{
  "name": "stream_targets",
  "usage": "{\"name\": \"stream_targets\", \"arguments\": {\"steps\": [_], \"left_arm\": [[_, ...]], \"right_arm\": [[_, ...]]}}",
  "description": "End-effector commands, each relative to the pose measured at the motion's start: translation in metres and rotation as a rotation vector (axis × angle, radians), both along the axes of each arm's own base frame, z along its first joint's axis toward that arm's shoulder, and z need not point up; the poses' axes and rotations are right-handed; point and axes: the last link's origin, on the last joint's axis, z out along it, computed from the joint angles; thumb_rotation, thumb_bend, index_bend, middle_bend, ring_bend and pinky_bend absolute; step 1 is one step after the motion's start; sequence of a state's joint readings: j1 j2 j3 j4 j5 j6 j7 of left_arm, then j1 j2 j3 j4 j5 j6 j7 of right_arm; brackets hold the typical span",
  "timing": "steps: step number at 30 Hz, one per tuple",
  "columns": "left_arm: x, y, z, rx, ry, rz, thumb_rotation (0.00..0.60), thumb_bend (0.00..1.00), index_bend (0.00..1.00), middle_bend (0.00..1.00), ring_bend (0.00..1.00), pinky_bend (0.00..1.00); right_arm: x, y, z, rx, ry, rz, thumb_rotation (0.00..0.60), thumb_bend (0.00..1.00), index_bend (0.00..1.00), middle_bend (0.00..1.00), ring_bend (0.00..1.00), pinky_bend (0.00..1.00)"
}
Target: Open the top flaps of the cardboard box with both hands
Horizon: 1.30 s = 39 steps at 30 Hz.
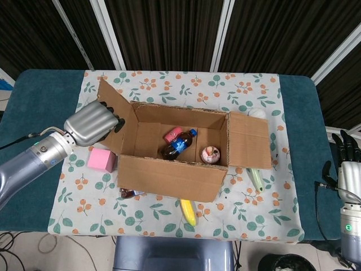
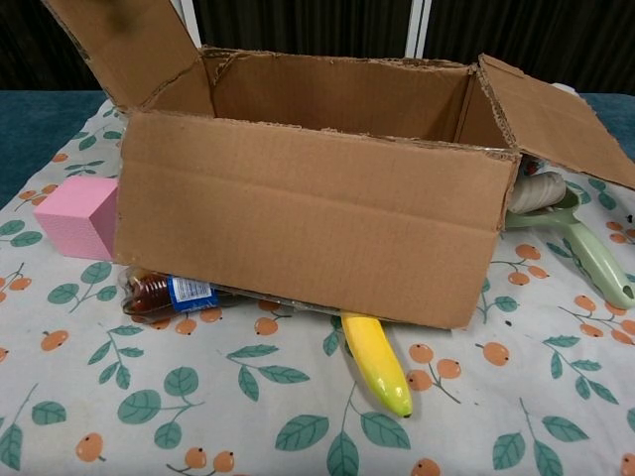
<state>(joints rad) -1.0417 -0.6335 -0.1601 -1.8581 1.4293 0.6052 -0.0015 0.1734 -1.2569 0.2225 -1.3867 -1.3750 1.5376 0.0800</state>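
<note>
The cardboard box (image 1: 175,175) stands mid-table with its top open. Its left flap (image 1: 115,116) leans outward to the left; in the chest view this left flap (image 2: 124,45) rises up and away from the box front (image 2: 317,218). My left hand (image 1: 91,124) is just outside the box, with curled fingers (image 1: 115,117) hooked over that flap's edge. The right flap (image 1: 248,141) lies folded out, also showing as the right flap (image 2: 561,119) sloping down. My right hand (image 1: 350,164) hangs off the table's right end, fingers straight, holding nothing.
Inside the box lie a dark soda bottle (image 1: 179,144), a pink item (image 1: 172,134) and a small cupcake-like toy (image 1: 210,152). Around it: a pink block (image 1: 102,160), a bottle (image 2: 169,293) under the front, a banana (image 2: 377,362) and a green scoop (image 2: 595,258).
</note>
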Motion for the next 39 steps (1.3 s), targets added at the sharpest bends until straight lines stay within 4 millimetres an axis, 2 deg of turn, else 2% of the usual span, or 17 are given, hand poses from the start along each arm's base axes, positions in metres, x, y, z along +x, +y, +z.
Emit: {"name": "stream_targets", "arguments": {"steps": [1, 7, 11, 13, 14, 15, 17, 18, 19, 21, 24, 28, 30, 32, 35, 39], "left_arm": [[-0.017, -0.008, 0.006, 0.009, -0.005, 0.030, 0.600, 0.95, 0.50, 0.57, 0.45, 0.47], [-0.052, -0.020, 0.018, 0.040, -0.028, 0.102, 0.600, 0.94, 0.49, 0.56, 0.44, 0.47], [-0.074, -0.026, 0.023, 0.072, -0.058, 0.145, 0.600, 0.89, 0.48, 0.54, 0.43, 0.45], [-0.087, -0.030, 0.026, 0.104, -0.124, 0.183, 0.600, 0.79, 0.47, 0.53, 0.42, 0.44], [-0.092, -0.031, 0.027, 0.128, -0.155, 0.193, 0.600, 0.70, 0.46, 0.52, 0.41, 0.43], [-0.098, -0.034, 0.027, 0.153, -0.187, 0.202, 0.600, 0.59, 0.43, 0.48, 0.38, 0.39], [-0.111, -0.040, 0.026, 0.207, -0.247, 0.222, 0.600, 0.46, 0.37, 0.40, 0.31, 0.33], [-0.117, -0.044, 0.026, 0.237, -0.276, 0.233, 0.600, 0.38, 0.32, 0.33, 0.25, 0.27], [-0.123, -0.049, 0.025, 0.265, -0.302, 0.248, 0.600, 0.33, 0.29, 0.27, 0.22, 0.24], [-0.134, -0.056, 0.024, 0.308, -0.338, 0.280, 0.600, 0.25, 0.18, 0.12, 0.11, 0.16], [-0.152, -0.070, 0.023, 0.369, -0.351, 0.314, 0.600, 0.16, 0.04, 0.01, 0.01, 0.07], [-0.178, -0.094, 0.019, 0.462, -0.381, 0.355, 0.600, 0.12, 0.00, 0.00, 0.00, 0.02], [-0.190, -0.108, 0.015, 0.490, -0.402, 0.383, 0.600, 0.11, 0.00, 0.00, 0.00, 0.02], [-0.203, -0.121, 0.011, 0.508, -0.408, 0.410, 0.600, 0.09, 0.00, 0.00, 0.00, 0.01], [-0.223, -0.139, 0.003, 0.544, -0.398, 0.428, 0.600, 0.08, 0.00, 0.00, 0.00, 0.00], [-0.243, -0.158, -0.009, 0.574, -0.376, 0.431, 0.600, 0.07, 0.00, 0.00, 0.00, 0.00]], "right_arm": [[0.000, 0.001, -0.001, 0.004, -0.001, 0.000, 0.600, 0.71, 0.10, 0.01, 0.06, 0.22], [0.002, 0.001, -0.004, 0.014, -0.003, 0.002, 0.600, 0.71, 0.10, 0.01, 0.06, 0.22], [0.003, 0.002, -0.006, 0.026, 0.003, 0.005, 0.600, 0.71, 0.10, 0.01, 0.06, 0.22], [0.004, 0.002, -0.007, 0.030, 0.008, 0.010, 0.600, 0.71, 0.10, 0.01, 0.06, 0.22], [0.004, 0.002, -0.007, 0.031, 0.009, 0.011, 0.600, 0.71, 0.10, 0.01, 0.06, 0.22], [0.004, 0.003, -0.007, 0.031, 0.011, 0.012, 0.600, 0.71, 0.10, 0.01, 0.06, 0.22], [0.005, 0.003, -0.007, 0.029, 0.014, 0.012, 0.600, 0.70, 0.10, 0.01, 0.06, 0.22], [0.005, 0.003, -0.007, 0.029, 0.014, 0.013, 0.600, 0.70, 0.10, 0.01, 0.06, 0.22], [0.005, 0.003, -0.007, 0.030, 0.013, 0.014, 0.600, 0.69, 0.10, 0.01, 0.06, 0.22], [0.006, 0.004, -0.007, 0.033, 0.014, 0.016, 0.600, 0.63, 0.10, 0.01, 0.06, 0.22], [0.007, 0.005, -0.009, 0.041, 0.022, 0.020, 0.600, 0.48, 0.10, 0.01, 0.06, 0.22], [0.010, 0.008, -0.011, 0.063, 0.035, 0.022, 0.600, 0.28, 0.07, 0.00, 0.06, 0.22], [0.010, 0.010, -0.013, 0.083, 0.049, 0.017, 0.600, 0.18, 0.02, 0.00, 0.03, 0.22], [0.010, 0.013, -0.014, 0.108, 0.077, 0.008, 0.600, 0.12, 0.00, 0.00, 0.01, 0.21], [0.010, 0.017, -0.014, 0.147, 0.119, -0.010, 0.600, 0.08, 0.00, 0.00, 0.00, 0.21], [0.012, 0.021, -0.011, 0.166, 0.157, -0.009, 0.600, 0.07, 0.00, 0.00, 0.00, 0.21]]}}
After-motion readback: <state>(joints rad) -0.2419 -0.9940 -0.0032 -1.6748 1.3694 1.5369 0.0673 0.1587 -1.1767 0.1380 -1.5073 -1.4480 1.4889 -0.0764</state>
